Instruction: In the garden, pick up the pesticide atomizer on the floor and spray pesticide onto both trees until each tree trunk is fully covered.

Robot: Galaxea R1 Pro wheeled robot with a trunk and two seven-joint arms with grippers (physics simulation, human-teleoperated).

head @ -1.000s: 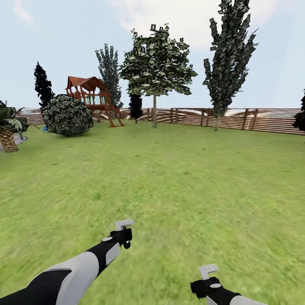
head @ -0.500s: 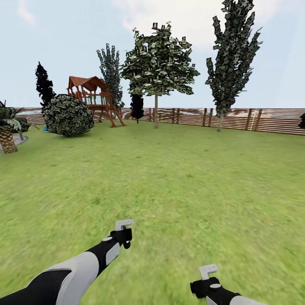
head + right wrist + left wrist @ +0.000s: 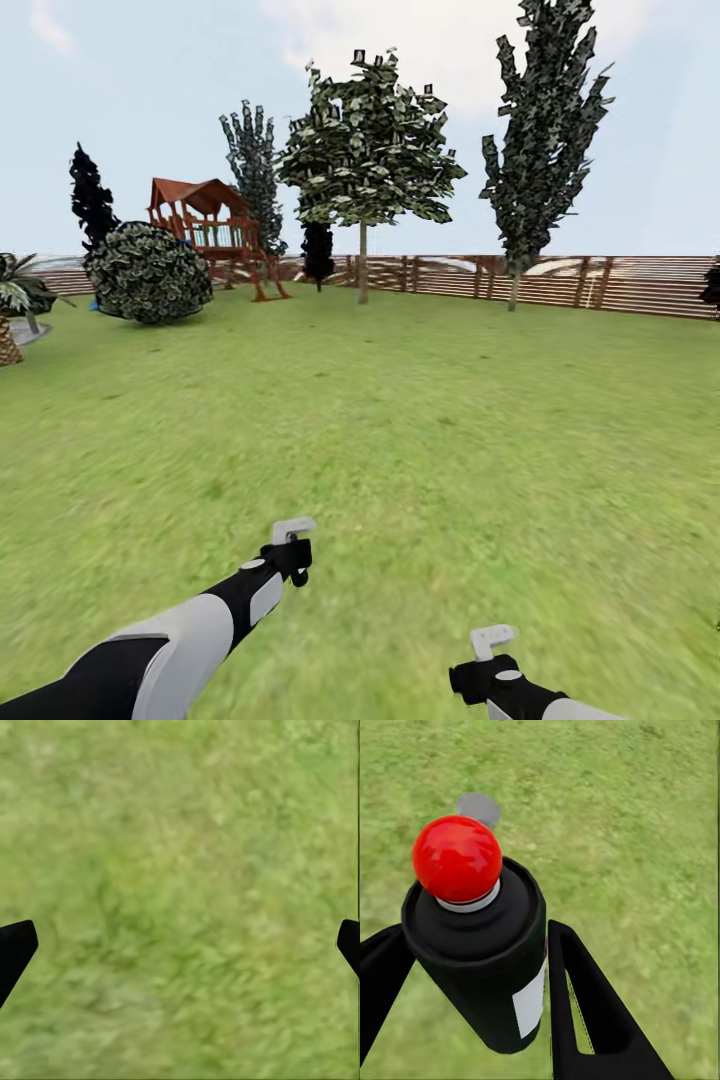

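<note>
our view has swung slightly right; we're on our way to the leafy grey-trunked tree (image 3: 363, 262). our left gripper (image 3: 472, 967) clamps the black red-tipped pesticide atomizer (image 3: 480, 952); our right gripper (image 3: 180, 945) gapes wide, empty.

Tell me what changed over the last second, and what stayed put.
The camera view swung slightly: the playset, bush and palm slid toward the picture's left edge, a camera turn, not the things moving. Both arms held their pose. The left tool stays shut on the spray bottle; the right tool stays open over grass.
</note>
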